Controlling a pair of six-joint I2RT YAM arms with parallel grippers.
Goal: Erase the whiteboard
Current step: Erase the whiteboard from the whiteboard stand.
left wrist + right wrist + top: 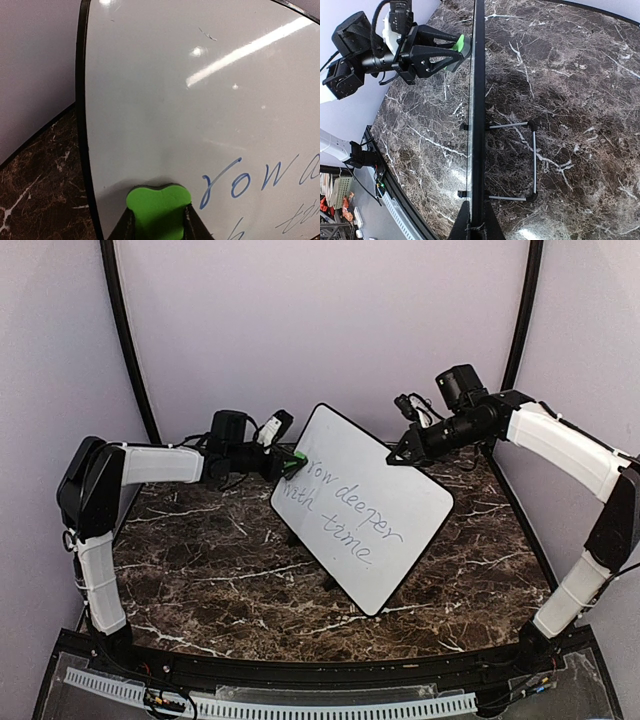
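1. Jaws of the left gripper (158,226) were closed on a green eraser (157,207), with one dark finger against each side of the block.
2. Jaws of the right gripper (475,227) were shut on the whiteboard (370,505), pinching its thin black frame at the upper right edge.
3. That whiteboard stood near the middle of the table (190,570), a dark marble top with white veins. In the overhead view it sat turned corner-wise.
4. It leaned back on a wire stand (533,160), whose feet rested on the marble behind the board.
5. The eraser lay against the white writing face just inside the board's left edge, in its upper part.
6. Blue-grey marker writing (345,505) ran in slanted lines across the face. The overhead view showed "deeper" and, below it, "with time".
7. In the left wrist view the word "row" sat just to the right of the eraser, close to it but not under it.
8. Above the eraser, toward the top corner, the surface was bare white apart from one small faint mark and the glare of a light strip.
9. From the right wrist view the board appeared edge-on as a straight black line. The left gripper and eraser were on one side of it and the stand on the other.
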